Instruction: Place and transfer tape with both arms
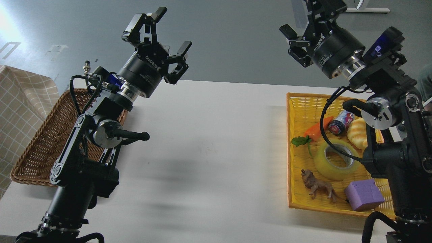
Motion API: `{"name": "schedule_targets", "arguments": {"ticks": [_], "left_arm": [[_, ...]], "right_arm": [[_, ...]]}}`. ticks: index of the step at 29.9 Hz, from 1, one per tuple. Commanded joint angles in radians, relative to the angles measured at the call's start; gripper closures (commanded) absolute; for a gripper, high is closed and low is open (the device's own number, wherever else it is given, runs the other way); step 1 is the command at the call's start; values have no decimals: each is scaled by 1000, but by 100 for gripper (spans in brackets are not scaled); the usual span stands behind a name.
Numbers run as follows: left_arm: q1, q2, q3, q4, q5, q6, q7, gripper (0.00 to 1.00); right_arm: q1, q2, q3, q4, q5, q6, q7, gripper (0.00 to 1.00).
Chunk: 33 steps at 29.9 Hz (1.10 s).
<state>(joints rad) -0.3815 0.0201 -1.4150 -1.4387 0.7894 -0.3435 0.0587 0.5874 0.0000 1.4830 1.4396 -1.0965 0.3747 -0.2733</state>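
Bright, sharp view; floor glare upper left, soft arm shadows on table (216, 141).

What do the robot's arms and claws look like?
Both arms are black with shiny silver rings at the joints. The left gripper and right gripper are black two-finger claws on round barrels with white "ROBOTIQ" lettering. Black cables loop beside each wrist, and each wrist carries a small blue part.

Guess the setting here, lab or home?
Likely a robot lab or test bench: bare white table on grey floor, a yellow tray of mixed props like tape, and a wicker basket.
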Motion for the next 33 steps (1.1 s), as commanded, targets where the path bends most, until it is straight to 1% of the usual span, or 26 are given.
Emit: {"name": "schedule_targets", "arguments": {"ticks": [1,7,12,17,19,21,22,23,24,26,28,33], "left_arm": [[7,-6,1,1,1,1,-8,2],[6,-5,1,12,-1,1,-8,2],[6,-3,1,15,-2,0,-10,2],[6,-3,-2,15,-1,-2,-14,2],[7,-5,-2,15,1,-3,-23,2],[7,-6,-2,15,1,-26,-69,2],[7,-6,-2,15,1,-26,-69,2],[9,-6,-2,15,1,-38,-86,2],[9,-6,-2,15,-1,-42,-89,2],[9,-6,1,15,-1,-43,-89,2],[10,-6,2,15,-1,-45,-89,2],[10,-5,7,15,-1,-43,-89,2]], "right_arm": [[-1,0,-4,2,1,4,0,0],[-9,0,-3,22,4,21,8,0],[-34,0,-1,45,81,90,11,0],[-54,0,-1,53,83,101,13,0],[-58,0,-1,56,84,102,13,0],[-60,0,0,56,84,110,25,0],[-60,0,0,56,84,110,25,0],[-63,0,6,58,84,114,38,0],[-64,0,10,58,86,114,46,0],[-63,0,13,56,84,114,77,0],[-64,0,13,56,84,114,86,0],[-75,0,14,56,86,114,89,0]]}}
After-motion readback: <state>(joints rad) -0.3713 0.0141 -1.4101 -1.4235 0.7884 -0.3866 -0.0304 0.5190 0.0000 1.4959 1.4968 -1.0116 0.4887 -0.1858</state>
